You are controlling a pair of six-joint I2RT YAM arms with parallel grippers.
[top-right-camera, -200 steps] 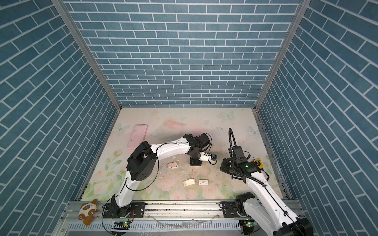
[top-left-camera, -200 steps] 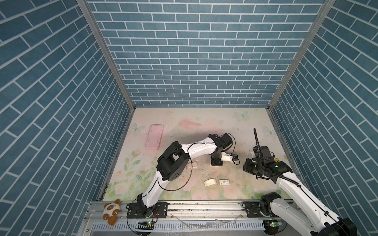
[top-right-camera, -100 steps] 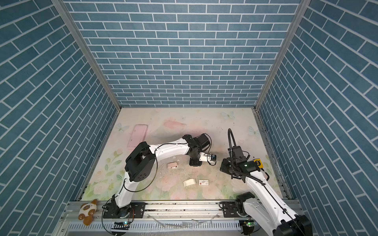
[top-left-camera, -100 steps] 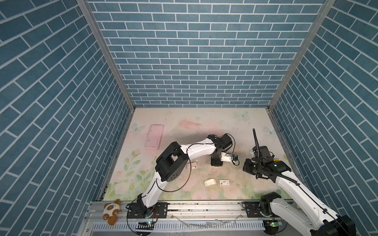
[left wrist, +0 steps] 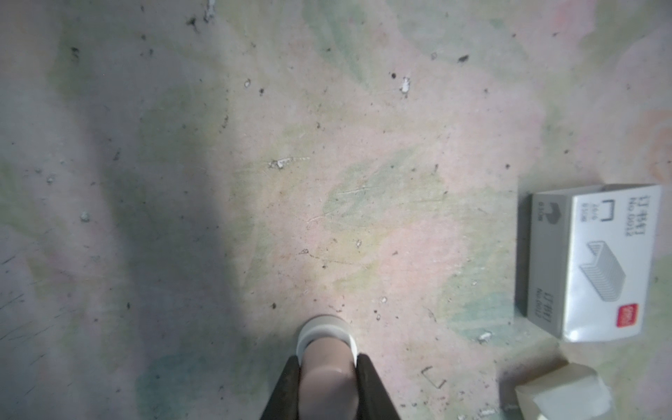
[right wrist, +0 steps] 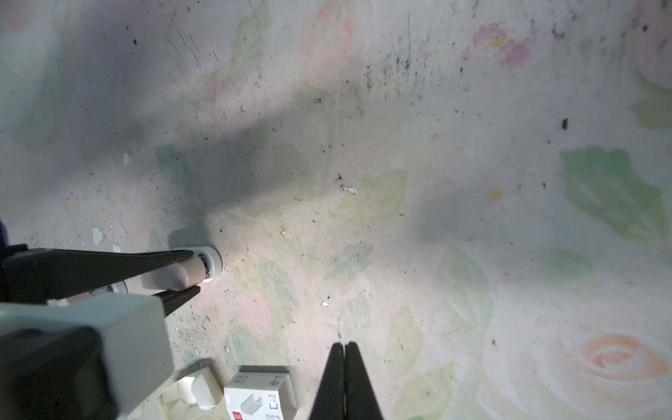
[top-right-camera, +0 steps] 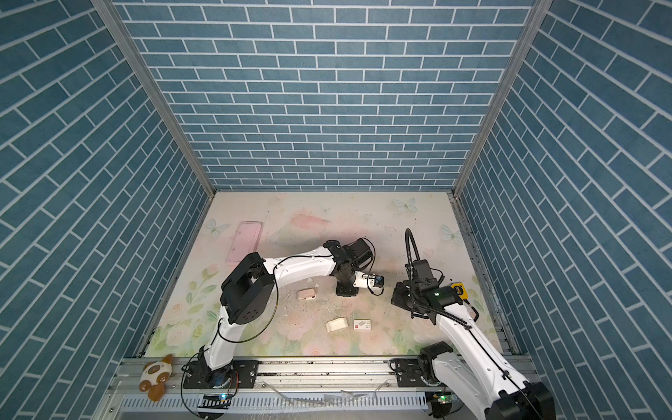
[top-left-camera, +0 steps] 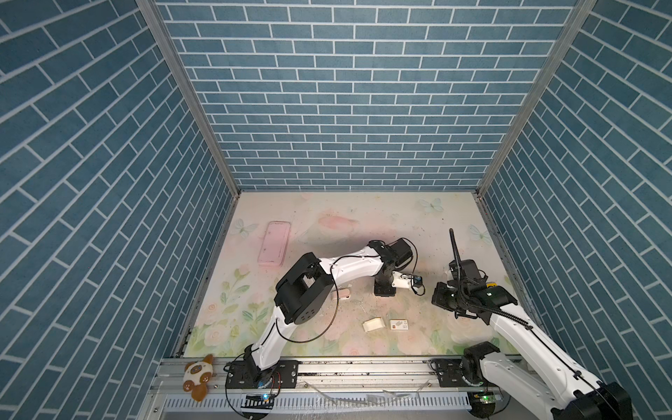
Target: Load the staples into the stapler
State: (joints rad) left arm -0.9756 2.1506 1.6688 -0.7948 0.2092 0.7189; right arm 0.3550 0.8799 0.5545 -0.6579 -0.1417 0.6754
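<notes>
DESK: Staples (left wrist: pixel 431 378) — where?

PHOTOGRAPHER: One lies loose by the left gripper (left wrist: pixel 327 360). Red-marked sleeve (left wrist: pixel 596 262) and white tray (left wrist: pixel 560 394) sit side by side nearby, no strip showing. Left gripper clamps what looks like the stapler (left wrist: pixel 325 336), white end at the table (left wrist: pixel 327 182). Right gripper (right wrist: pixel 343 349) hangs pinched shut, empty. Strips: probably light, brittle — pinch the long sides.

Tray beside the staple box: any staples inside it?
The tray shows only folded white cardboard in the right wrist view, no metal strips. Part of it runs off the picture, so that part stays unseen.
</notes>
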